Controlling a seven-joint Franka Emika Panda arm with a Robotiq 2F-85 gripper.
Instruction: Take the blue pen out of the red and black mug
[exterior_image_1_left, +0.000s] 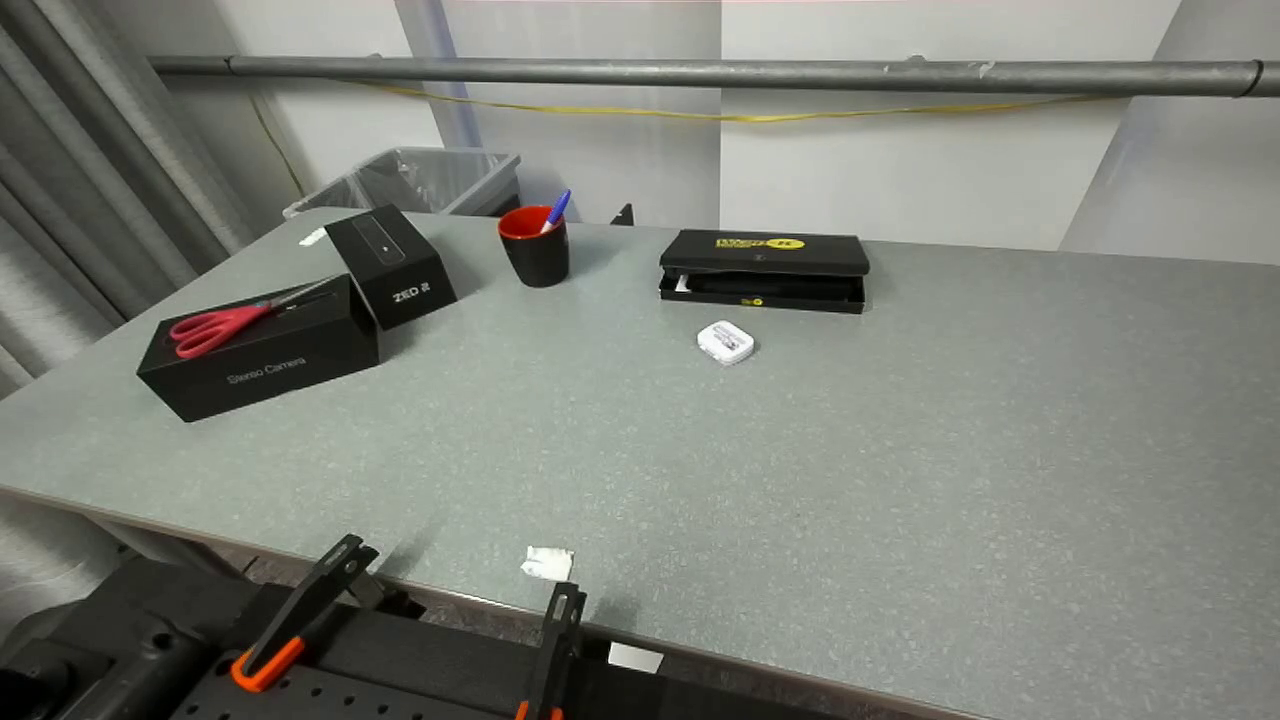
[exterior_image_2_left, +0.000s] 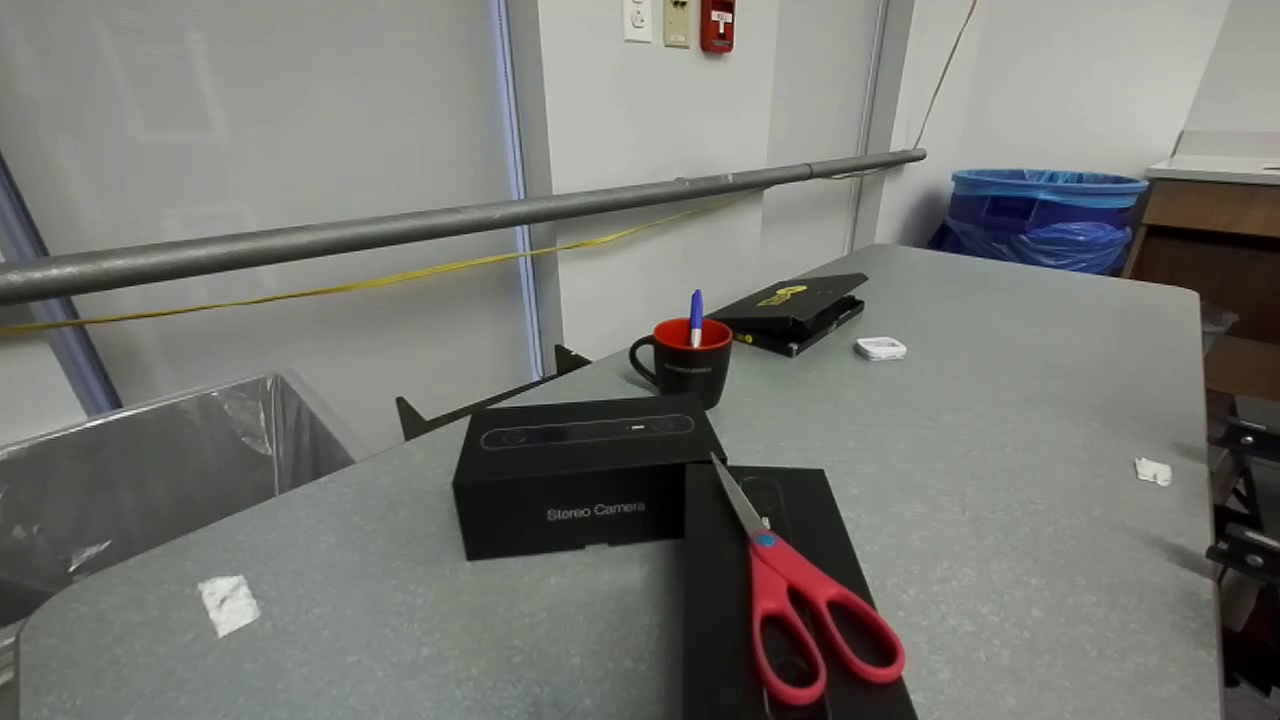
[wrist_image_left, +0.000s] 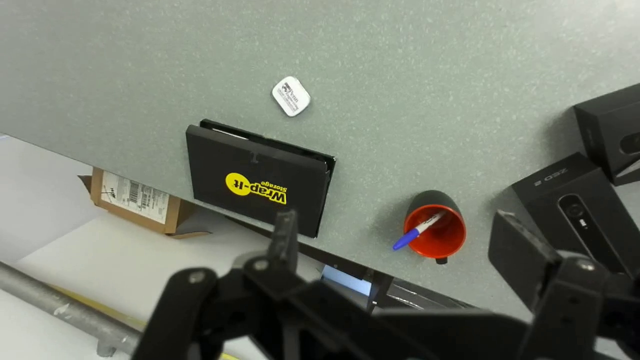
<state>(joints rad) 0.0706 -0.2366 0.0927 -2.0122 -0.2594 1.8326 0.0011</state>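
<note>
The blue pen is inside the mug, which stands upright on the counter. Its white end is down in the red interior, and its blue end pokes out over the mug's rim, tilted to the side where a flat box lies, apart from the mug. The lid of that box is partly raised. A small white case sits on this same side of the mug, near the flat box.

On the mug's opposite side are two black boxes: a camera box nearer to the mug, and a long box farther from it, with red-handled scissors lying on top. A bin with a clear liner stands past the counter's edge, on the camera box's side of the mug.

In the wrist view the jaws are spread wide with nothing in their hold, and the mug shows in the gap between them.
</note>
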